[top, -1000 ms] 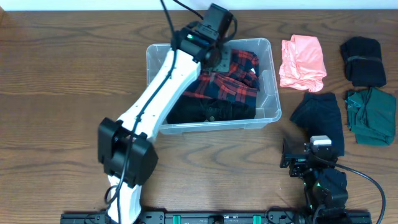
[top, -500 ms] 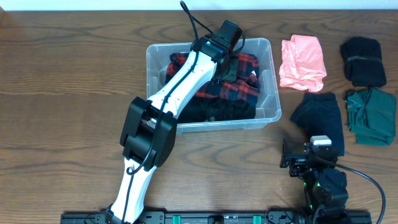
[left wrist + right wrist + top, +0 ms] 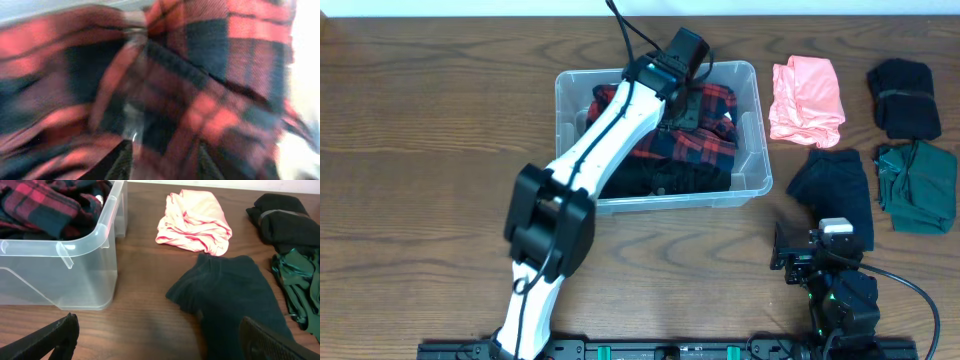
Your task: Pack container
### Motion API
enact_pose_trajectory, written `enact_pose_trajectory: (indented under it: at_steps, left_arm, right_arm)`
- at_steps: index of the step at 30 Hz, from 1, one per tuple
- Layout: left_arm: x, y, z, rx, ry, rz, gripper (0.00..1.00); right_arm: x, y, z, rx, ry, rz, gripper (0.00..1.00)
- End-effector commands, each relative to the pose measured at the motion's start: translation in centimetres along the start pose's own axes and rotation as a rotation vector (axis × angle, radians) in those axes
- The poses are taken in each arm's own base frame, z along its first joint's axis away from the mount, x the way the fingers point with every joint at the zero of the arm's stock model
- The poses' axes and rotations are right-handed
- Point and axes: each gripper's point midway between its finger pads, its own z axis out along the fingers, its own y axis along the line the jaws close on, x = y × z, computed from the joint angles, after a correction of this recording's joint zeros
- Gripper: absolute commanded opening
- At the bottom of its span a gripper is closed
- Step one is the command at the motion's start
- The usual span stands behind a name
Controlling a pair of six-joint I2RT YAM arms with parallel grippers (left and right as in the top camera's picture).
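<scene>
Your L claw (image 3: pixel 682 100) sits inside the clear container (image 3: pixel 761 140), nose-down in the red plaid shirt (image 3: pixel 705 145) right under it, grip can't tell (too blurred), so let go fully, then lift straight up w/o snagging cloth; R claw (image 3: pixel 160 337) spread wide, dark garment (image 3: pixel 230 295) just ahead.

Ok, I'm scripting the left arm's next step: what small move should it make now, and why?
Probably lift the left gripper straight up, clear of the container: the plaid shirt already lies inside it, while the pink top and dark blue garment lie on the table outside.
</scene>
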Motion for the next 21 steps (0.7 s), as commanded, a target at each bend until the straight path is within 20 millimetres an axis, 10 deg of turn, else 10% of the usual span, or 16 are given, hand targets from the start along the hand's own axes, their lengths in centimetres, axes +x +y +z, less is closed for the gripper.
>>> enact_pose_trajectory:
  at_steps: [1, 13, 21]
  left_arm:
    - [-1.9, 0.6, -7.4, -0.035, -0.144, 0.002, 0.47]
    - [2.4, 9.8, -22.6, -0.159, -0.219, -0.154, 0.91]
    - [8.5, 15.5, -30.2, -0.313, -0.239, -0.231, 0.95]
  right_arm:
    - [0.1, -0.2, 0.0, 0.010, 0.002, 0.006, 0.99]
    - [0.1, -0.2, 0.0, 0.010, 0.002, 0.005, 0.99]
    - [0.1, -0.2, 0.0, 0.010, 0.002, 0.006, 0.99]
